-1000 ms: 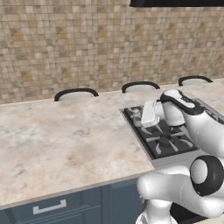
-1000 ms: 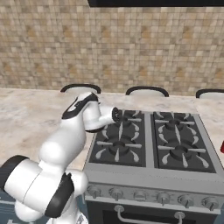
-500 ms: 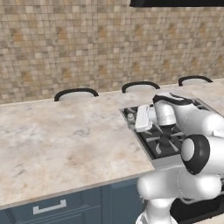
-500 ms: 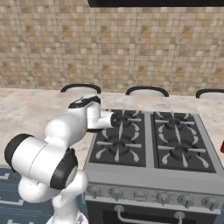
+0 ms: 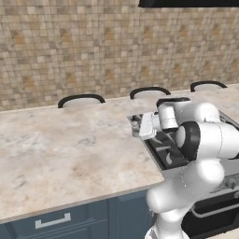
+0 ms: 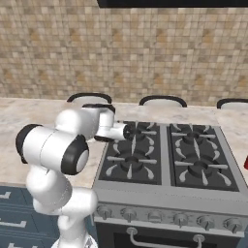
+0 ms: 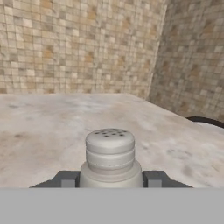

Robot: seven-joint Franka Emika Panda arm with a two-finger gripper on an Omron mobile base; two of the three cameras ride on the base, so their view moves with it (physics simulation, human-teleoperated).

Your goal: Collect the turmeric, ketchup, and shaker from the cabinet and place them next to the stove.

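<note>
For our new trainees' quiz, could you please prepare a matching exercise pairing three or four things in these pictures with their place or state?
Things:
1. shaker
2. stove
3. counter
4. gripper

Places or states:
A. marbled beige, beside the cooktop
B. shut on a small grey item
C. between the finger tips
D. black grates, front knobs

Pairs: 1-C, 2-D, 3-A, 4-B

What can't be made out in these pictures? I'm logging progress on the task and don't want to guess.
- Shaker: its base is cut off at the bottom of the hand view; in the left base view it is a small shape at the hand.
- Gripper: whether its fingertips touch the shaker is unclear.
- A red thing is cut by the right base view's edge; unidentifiable.
</note>
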